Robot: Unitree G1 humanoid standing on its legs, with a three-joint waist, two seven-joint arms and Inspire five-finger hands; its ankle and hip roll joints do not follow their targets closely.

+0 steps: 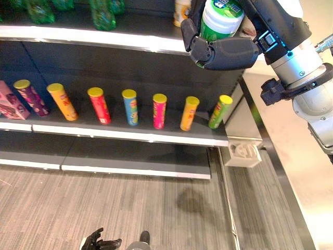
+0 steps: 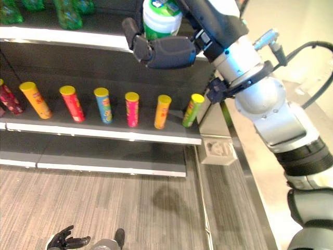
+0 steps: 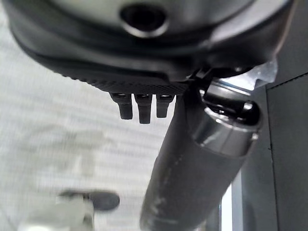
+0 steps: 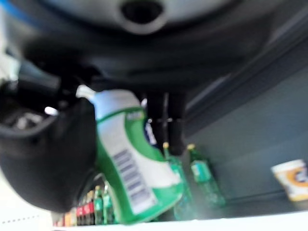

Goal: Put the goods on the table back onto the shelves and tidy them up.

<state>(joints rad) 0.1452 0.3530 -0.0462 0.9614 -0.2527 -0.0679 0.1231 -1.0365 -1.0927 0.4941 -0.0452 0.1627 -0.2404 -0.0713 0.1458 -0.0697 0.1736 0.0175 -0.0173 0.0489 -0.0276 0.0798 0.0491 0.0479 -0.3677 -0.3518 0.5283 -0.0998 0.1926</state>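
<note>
Right hand (image 1: 223, 52) clasps green-white jar (image 1: 221, 18) at upper shelf (image 1: 104, 37).

On the middle shelf (image 1: 156, 136), 7 tall tube cans with yellow lids (image 1: 129, 107) are counted in the left eye view, together with 1 pink box (image 1: 10, 101) at the far left. On the upper shelf (image 1: 104, 37), at least 3 green bottles (image 1: 102, 15) are partly seen. 1 green-and-white jar (image 1: 221, 18) is gripped in the right hand (image 1: 223, 52). 1 yellow-and-white tub (image 1: 181, 11) is seen beside it.
</note>
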